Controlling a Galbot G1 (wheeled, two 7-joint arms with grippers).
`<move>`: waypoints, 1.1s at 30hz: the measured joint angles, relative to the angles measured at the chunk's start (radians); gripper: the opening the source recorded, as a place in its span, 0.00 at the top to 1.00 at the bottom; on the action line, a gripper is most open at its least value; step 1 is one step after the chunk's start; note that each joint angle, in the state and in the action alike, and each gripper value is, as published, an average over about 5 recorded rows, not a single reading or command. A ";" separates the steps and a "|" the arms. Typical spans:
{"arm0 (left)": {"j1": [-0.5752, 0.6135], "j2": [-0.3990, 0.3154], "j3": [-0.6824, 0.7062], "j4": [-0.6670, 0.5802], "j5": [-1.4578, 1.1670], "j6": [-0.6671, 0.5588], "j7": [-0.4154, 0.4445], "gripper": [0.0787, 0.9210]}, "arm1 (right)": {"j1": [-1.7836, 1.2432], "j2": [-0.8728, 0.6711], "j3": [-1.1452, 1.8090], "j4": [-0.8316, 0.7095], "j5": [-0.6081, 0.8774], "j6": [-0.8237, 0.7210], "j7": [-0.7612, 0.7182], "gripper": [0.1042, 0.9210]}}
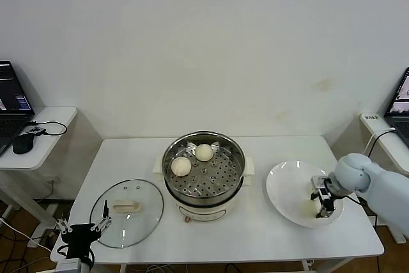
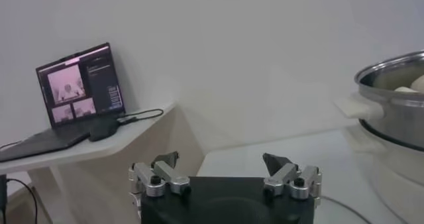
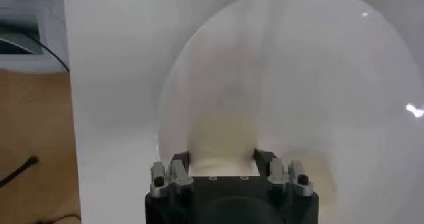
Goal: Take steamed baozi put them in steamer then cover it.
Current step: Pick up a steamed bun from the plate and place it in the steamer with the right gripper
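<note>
two baozi [image 1: 192,159] in open steamer [image 1: 203,169]; cover [image 1: 126,212] flat on table.

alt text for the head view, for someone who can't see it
The right pincer closes around a bun on a white plate. Mid-table, an open steel steamer holds two buns; its glass lid lies to the left, near the idle, open left pincer.

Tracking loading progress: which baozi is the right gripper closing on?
The baozi on the white plate, between the right gripper; two others sit inside the steamer.

Right pincer [image 1: 325,207] lowered, fingers closing — left pincer [image 1: 83,228] parked high, spread wide.
</note>
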State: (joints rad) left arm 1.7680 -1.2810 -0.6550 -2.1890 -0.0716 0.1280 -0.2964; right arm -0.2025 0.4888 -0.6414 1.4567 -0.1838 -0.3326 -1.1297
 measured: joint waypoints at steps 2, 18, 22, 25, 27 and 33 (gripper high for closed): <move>-0.002 0.002 0.000 -0.003 -0.001 0.001 0.000 0.12 | 0.040 -0.002 -0.018 0.008 0.016 -0.004 -0.007 0.37; -0.004 0.011 0.000 -0.018 -0.007 0.001 0.000 0.12 | 0.551 0.154 -0.237 0.035 0.236 -0.054 -0.003 0.36; -0.007 0.007 -0.002 -0.015 -0.007 0.001 0.000 0.12 | 0.638 0.234 -0.299 0.053 0.288 -0.060 0.011 0.36; -0.007 0.003 -0.006 -0.015 -0.007 0.001 0.000 0.12 | 0.676 0.295 -0.340 0.062 0.318 -0.053 0.015 0.36; -0.007 0.001 -0.009 -0.015 -0.007 0.001 0.000 0.12 | 0.692 0.334 -0.363 0.064 0.330 -0.040 0.014 0.36; -0.001 -0.002 -0.024 -0.022 -0.014 0.001 0.000 0.12 | 0.705 0.442 -0.430 0.052 0.338 0.031 0.012 0.36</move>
State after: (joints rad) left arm 1.7669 -1.2826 -0.6790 -2.2110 -0.0855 0.1289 -0.2964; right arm 0.5022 0.9310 -1.0711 1.5088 0.1544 -0.3012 -1.1182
